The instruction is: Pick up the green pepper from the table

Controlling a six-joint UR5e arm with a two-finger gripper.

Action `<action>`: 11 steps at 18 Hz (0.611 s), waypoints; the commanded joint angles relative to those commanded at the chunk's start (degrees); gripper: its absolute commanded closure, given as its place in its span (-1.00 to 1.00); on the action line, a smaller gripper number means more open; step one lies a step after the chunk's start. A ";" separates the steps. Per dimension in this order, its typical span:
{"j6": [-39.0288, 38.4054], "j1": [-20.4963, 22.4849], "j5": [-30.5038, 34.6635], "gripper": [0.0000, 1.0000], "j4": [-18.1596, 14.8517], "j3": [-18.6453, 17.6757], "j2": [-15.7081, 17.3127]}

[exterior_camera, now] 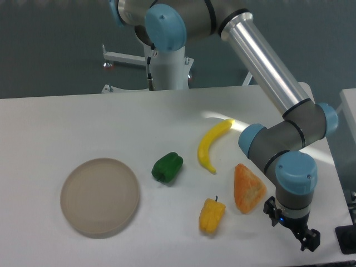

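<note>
The green pepper point(167, 167) is small, glossy and dark green, and sits on the white table point(67, 122) near the middle, right of the beige plate. My gripper point(291, 227) is at the table's front right corner, far to the right of the pepper and past the orange wedge. Its black fingers point(310, 240) stand apart and hold nothing. It hangs well above the tabletop.
A round beige plate point(100, 197) lies at the front left. A yellow banana point(213, 144), a yellow pepper with a stem point(211, 216) and an orange wedge point(248, 188) lie between the green pepper and my gripper. My arm's silver link point(266, 65) crosses the back right.
</note>
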 joint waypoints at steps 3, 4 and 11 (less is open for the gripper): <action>0.00 0.00 -0.35 -1.00 -0.09 -0.09 0.17; 0.00 0.00 -0.35 -1.00 -0.17 -0.09 0.35; -4.74 -0.26 -1.31 -1.00 -0.09 -6.93 5.09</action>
